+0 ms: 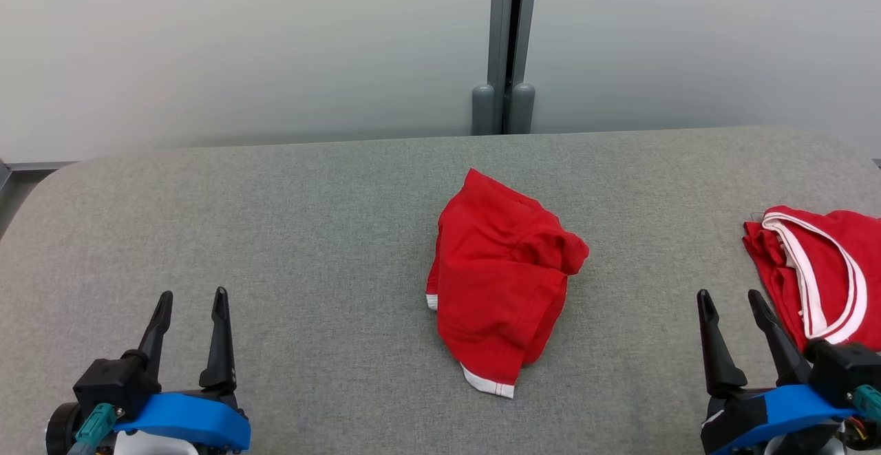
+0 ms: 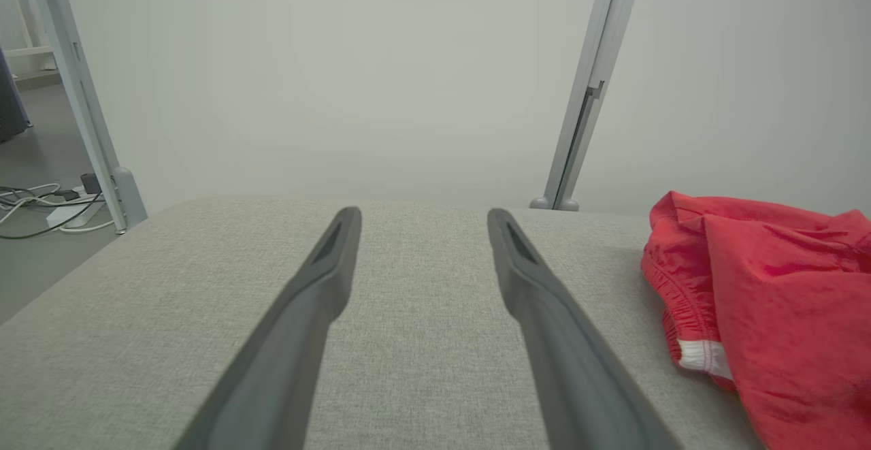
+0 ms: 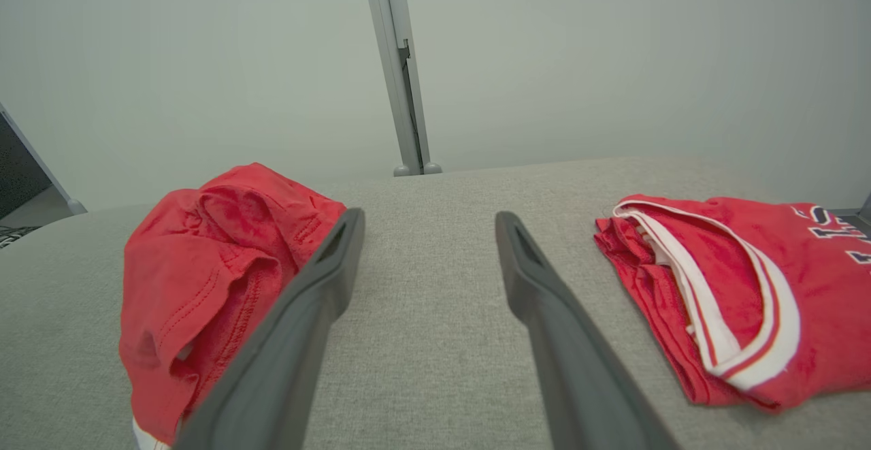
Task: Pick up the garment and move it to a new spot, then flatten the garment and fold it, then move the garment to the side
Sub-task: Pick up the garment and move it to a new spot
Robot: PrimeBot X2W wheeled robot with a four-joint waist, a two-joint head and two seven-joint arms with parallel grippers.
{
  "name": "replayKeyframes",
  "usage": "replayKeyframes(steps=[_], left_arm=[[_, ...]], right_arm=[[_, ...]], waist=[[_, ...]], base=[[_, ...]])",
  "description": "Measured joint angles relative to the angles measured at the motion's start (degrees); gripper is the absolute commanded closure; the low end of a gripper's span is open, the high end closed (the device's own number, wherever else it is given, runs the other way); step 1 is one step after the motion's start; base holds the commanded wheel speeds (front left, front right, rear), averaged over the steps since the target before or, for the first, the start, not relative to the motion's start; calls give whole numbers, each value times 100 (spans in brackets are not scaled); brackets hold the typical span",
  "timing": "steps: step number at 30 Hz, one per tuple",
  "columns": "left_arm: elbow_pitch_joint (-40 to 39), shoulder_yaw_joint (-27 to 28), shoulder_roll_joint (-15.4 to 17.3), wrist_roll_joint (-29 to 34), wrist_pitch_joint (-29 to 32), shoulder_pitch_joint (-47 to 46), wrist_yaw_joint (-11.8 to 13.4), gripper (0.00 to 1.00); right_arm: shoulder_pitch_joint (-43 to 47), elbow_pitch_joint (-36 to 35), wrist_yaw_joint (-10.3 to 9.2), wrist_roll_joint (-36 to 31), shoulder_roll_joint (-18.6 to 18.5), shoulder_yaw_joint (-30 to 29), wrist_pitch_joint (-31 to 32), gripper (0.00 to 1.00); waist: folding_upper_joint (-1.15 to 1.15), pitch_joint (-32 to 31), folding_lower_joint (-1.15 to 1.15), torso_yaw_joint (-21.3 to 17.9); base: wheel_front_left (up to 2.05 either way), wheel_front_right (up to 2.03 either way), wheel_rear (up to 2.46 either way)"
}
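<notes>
The red garment (image 1: 506,290) lies crumpled in a heap at the middle of the grey fabric-covered table (image 1: 310,235), touched by neither gripper. It has a narrow white band along its lower hem at 6 o'clock and a second bit of white at its 9 o'clock edge. In the left wrist view the garment (image 2: 769,300) shows a gathered elastic edge. In the right wrist view its stitched seams (image 3: 204,280) are clear. No label or print can be read on it.

From the garment, the left gripper (image 1: 193,293) sits at about 8 o'clock and the right gripper (image 1: 728,294) at about 4 o'clock, both well apart from it and low over the table. Each has its two dark fingers spread wide with nothing between them, as the left gripper (image 2: 422,213) and right gripper (image 3: 429,214) show in their own wrist views.

At 3 o'clock, near the table's right edge, lies a red shirt (image 1: 826,269) with a white and red striped neckline. In the right wrist view the shirt (image 3: 735,300) carries dark, white-edged characters at the frame's edge, cut off and unreadable.

At 12 o'clock a grey post (image 1: 508,42) stands behind the table between pale wall panels.
</notes>
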Motion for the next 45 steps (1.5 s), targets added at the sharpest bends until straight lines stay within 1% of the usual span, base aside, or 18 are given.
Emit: replayKeyframes(steps=[4,9,13,17,20,25,34,35,36,41,45], left_arm=[[-54,-11,23,0,21,-1,26,0],[-122,-51,27,1,44,-27,33,0],[-163,-88,18,2,53,-87,33,0],[-172,-155,2,8,71,-137,33,0],[-172,-215,-21,9,79,-224,25,0],[-149,-263,-48,18,79,-338,-5,0],[-112,-276,-42,15,69,-376,-19,0],[-111,-276,-40,15,68,-377,-19,0],[-108,-277,-40,14,68,-378,-19,0],[-79,-301,-42,2,59,-380,-18,0],[-62,-318,-37,-23,52,-378,-18,0]], right_arm=[[-11,25,0,14,0,53,-11,0],[-110,90,0,78,0,364,67,0],[-257,346,0,320,1,943,426,0],[-531,842,0,581,7,1549,814,0],[-788,1239,0,756,8,1858,912,0],[-1153,1852,0,1055,8,2237,855,0],[-1696,2632,0,1358,10,2736,514,0],[-1763,2683,0,1377,9,2814,466,73],[-1840,2718,0,1380,11,2873,385,100],[-2120,2817,0,1478,11,3027,91,100],[-2295,2665,0,1483,10,2922,-146,100]], waist=[[0,15,0,26],[0,44,0,84],[0,90,0,128],[0,146,0,157],[0,198,0,201],[0,270,0,314],[0,319,0,418],[0,323,0,422],[0,327,0,427],[0,300,0,452],[0,256,0,454]], base=[[0,0,0],[0,0,0],[0,0,0],[0,0,0],[0,0,0],[0,0,0],[0,0,0],[0,0,0],[0,0,0],[0,0,0],[0,0,0]])
